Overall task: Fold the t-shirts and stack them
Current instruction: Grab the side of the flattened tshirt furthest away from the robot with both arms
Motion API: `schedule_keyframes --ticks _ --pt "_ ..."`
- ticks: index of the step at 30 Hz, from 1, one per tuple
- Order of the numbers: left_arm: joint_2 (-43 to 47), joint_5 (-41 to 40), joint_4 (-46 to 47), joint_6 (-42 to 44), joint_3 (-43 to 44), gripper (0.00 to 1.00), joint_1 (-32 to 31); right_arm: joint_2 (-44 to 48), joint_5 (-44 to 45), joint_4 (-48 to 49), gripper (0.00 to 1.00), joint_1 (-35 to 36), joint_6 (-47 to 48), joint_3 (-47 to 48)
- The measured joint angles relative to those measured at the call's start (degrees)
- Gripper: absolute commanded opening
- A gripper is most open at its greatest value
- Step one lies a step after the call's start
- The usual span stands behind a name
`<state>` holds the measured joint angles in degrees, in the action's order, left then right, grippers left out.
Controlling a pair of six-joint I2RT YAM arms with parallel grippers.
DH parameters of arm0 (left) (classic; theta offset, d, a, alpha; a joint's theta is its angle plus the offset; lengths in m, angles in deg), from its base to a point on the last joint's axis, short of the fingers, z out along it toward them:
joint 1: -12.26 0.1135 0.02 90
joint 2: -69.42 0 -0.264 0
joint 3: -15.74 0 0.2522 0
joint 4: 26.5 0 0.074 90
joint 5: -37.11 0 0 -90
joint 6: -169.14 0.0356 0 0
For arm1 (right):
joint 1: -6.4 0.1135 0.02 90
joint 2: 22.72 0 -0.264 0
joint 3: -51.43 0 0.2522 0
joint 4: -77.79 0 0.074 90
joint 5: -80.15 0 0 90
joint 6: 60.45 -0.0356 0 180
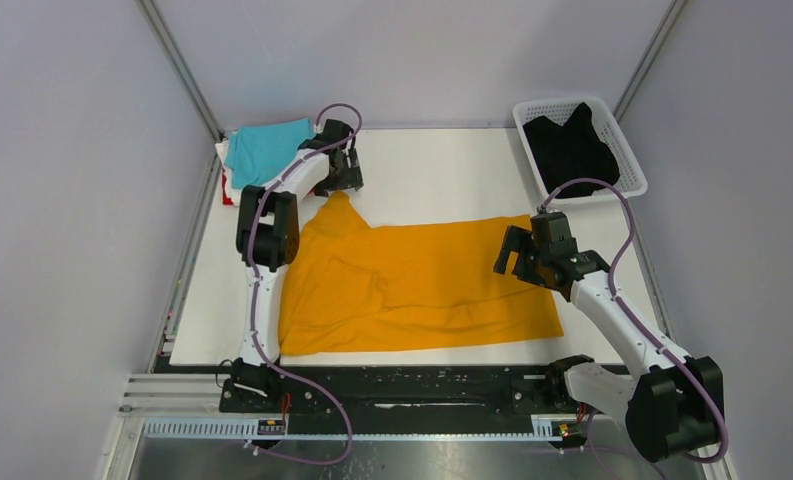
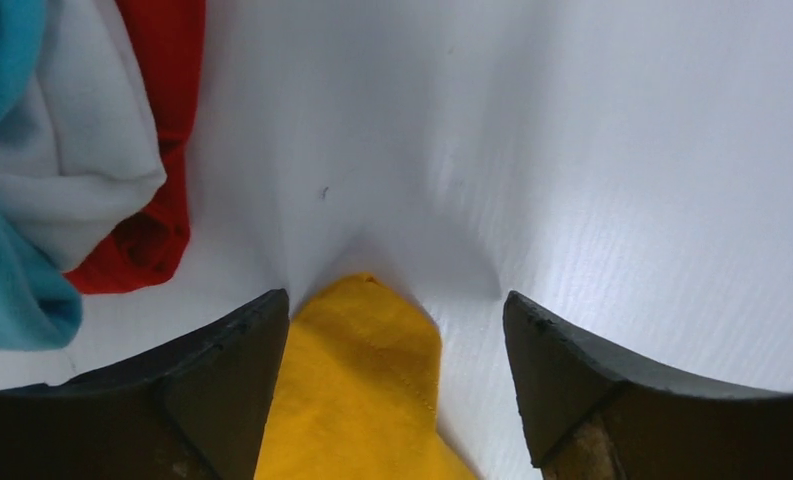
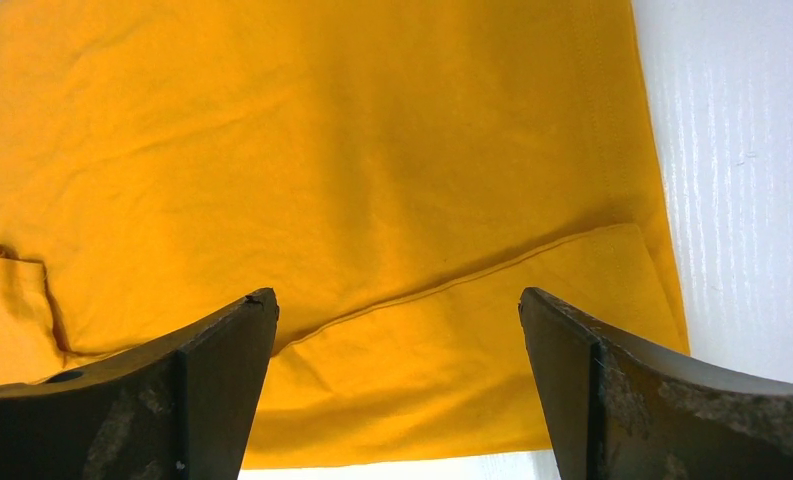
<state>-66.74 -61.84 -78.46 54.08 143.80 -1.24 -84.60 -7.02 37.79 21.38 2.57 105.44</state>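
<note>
Cloth covers the middle of the table (image 1: 442,170) — the orange shirt (image 1: 412,280) lies flat with its long axis running left to right across my front. Its right edge is fairly straight. At the left it is wider and rumpled, and one narrow tip points away from me toward the far left corner.

My left gripper (image 1: 344,178) is over that tip with its fingers spread wide, holding nothing. In the left wrist view the tip lies between them, closer to the left finger, which hides part of the cloth; I cannot tell whether finger and cloth touch.

My right gripper (image 1: 512,258) hangs over the shirt's right end, also spread wide and empty. In the right wrist view a strip of cloth is doubled over along the near edge, its seam running slantwise between my fingers, with bare table just to the right.

At the far left corner is a pile: the turquoise shirt (image 1: 264,150) on top, the white shirt (image 2: 72,170) under it, the red shirt (image 2: 162,100) lowest — only edges of those two show, and my left arm covers the pile's near side. The black shirt (image 1: 572,150) is bunched in the basket (image 1: 632,165) at the far right corner, its shape hard to make out.
</note>
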Motion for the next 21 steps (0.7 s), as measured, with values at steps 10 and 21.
schedule_keyframes --ticks 10,21 --pt "1.64 -2.16 -0.98 1.18 -3.08 0.17 -0.20 -1.62 2.40 0.09 0.99 0.02 0.13 0.15" --pt "4.09 -3.06 -1.66 1.49 -6.49 0.00 -1.51 -25.49 0.52 2.69 0.99 -1.57 20.79 24.55"
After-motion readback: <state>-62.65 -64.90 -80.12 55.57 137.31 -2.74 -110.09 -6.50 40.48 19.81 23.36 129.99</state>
